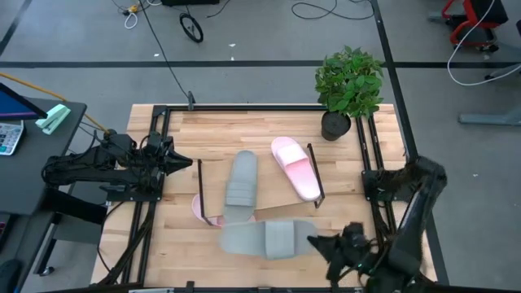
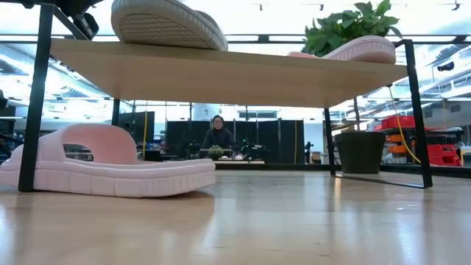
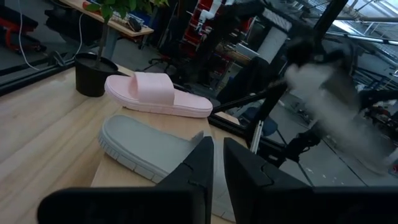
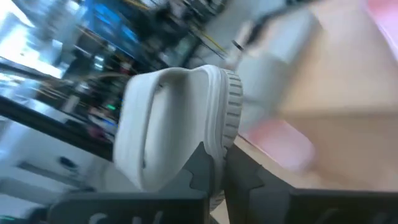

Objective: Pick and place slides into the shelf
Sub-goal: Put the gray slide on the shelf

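The shelf (image 1: 264, 199) stands mid-table, a light board on black end frames. One pale grey slide (image 1: 242, 181) and one pink slide (image 1: 295, 167) lie sole-down on its board. The second pink slide (image 2: 110, 165) lies on the table under the shelf, its end poking out (image 1: 198, 209). The second grey slide (image 1: 267, 238) is over the table's near part, in front of the shelf, in my right gripper (image 1: 319, 242), which is shut on it. My left gripper (image 1: 186, 163) waits shut at the shelf's left end, touching nothing. My right gripper (image 4: 219, 163) pinches the grey slide by the rim of its sole (image 4: 219, 140) at its right-hand end (image 1: 309, 236), between the two fingers. The fingers come roughly level from the table's right. The slide stretches leftward from them, lifted clear of the table.
A potted plant (image 1: 348, 85) stands at the table's far right corner, beside the shelf's right frame (image 1: 313, 175). Bare wood lies along the near edge (image 2: 294, 221). A person sits far off in the room beyond the table (image 2: 218, 136).
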Action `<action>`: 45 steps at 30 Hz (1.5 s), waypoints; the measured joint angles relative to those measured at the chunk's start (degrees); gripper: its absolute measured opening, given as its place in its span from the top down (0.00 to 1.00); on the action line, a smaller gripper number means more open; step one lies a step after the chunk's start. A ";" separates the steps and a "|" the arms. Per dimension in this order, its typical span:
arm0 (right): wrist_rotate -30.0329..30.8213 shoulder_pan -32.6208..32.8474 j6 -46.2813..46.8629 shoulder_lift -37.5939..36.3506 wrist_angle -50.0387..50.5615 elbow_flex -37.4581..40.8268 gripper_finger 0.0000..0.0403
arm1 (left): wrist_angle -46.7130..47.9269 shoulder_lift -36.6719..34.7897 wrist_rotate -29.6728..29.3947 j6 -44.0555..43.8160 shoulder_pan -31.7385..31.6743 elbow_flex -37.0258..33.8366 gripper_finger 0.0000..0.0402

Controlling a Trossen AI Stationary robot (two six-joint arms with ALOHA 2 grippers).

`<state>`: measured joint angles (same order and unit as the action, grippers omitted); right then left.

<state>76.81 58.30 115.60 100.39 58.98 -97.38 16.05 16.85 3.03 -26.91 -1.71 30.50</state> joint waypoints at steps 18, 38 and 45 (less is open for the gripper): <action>12.32 -21.26 -61.71 -11.21 -33.79 -0.11 0.95 | -23.50 1.46 -4.20 3.95 0.01 0.07 0.84; -0.96 -33.90 -89.02 -4.76 -67.45 -0.04 0.95 | -46.80 19.88 -17.46 -7.21 -0.26 0.02 0.37; -1.94 -34.18 -92.94 -4.78 -71.00 -0.04 0.95 | -53.14 23.37 -17.61 -11.17 -1.91 0.00 0.31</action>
<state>74.87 24.12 22.66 95.61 -12.02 -97.43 -37.08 40.22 -14.58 -38.08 -3.62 30.50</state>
